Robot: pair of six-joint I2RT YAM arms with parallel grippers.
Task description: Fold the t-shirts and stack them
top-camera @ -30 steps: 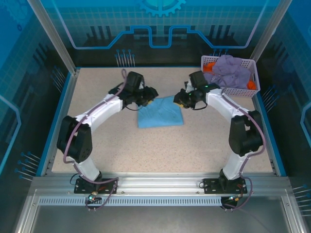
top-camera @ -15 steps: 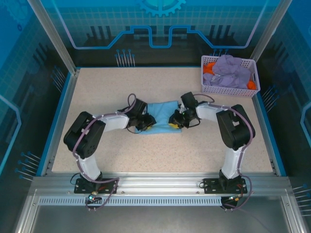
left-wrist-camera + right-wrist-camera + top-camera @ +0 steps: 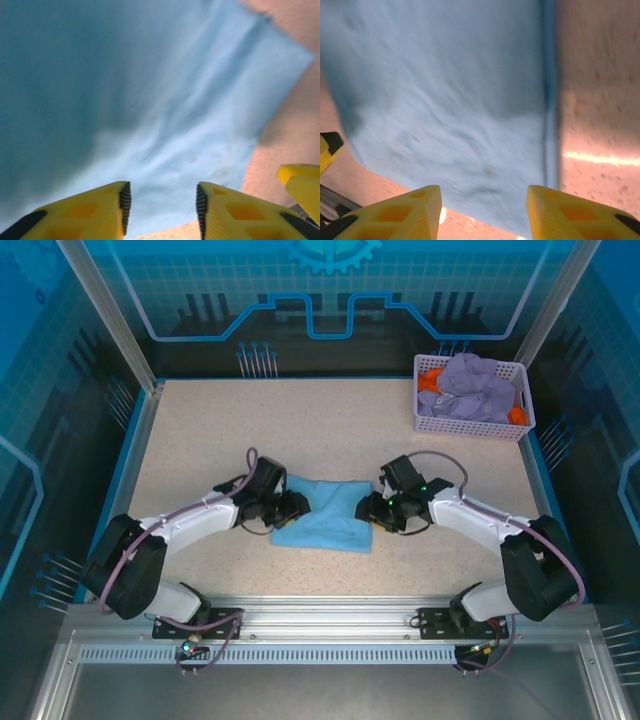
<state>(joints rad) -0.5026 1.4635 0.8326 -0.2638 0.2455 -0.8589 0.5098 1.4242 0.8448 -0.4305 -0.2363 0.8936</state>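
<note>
Blue shirt (image 3: 325, 515): folded to a rough rectangle, lying flat on the table (image 3: 200, 430), in the near middle of the surface, between the two arms. The upper face shows soft creases and no lettering. In the right wrist view one straight edge runs along bare table.

Left gripper (image 3: 290, 508): at the left edge of the blue shirt, low over the cloth. In the left wrist view its yellow fingers (image 3: 85, 210) stand apart with mostly cloth visible beyond the gap; jaws open, nothing held.

Right gripper (image 3: 368, 510): at the right edge of the blue shirt, facing the left gripper across it. In the right wrist view its yellow fingers (image 3: 570, 210) are spread wide above cloth and table; jaws open, nothing held. Whether either gripper touches the cloth cannot be told.

Basket (image 3: 470, 425): lavender mesh, in the far right corner of the table, well apart from the blue shirt. It holds crumpled purple shirts (image 3: 475, 388) heaped above the rim, with orange cloth (image 3: 432, 378) showing at its far left and right sides.

Surface: pale speckled tabletop bordered by a blue rim (image 3: 137, 450). An aluminium frame (image 3: 330, 625) runs along the near edge, carrying both arm bases.

Surroundings: blue panels (image 3: 330, 290) with printed circuit-style lines enclose the cell behind and at the sides, with metal uprights (image 3: 105, 315) at the far corners
</note>
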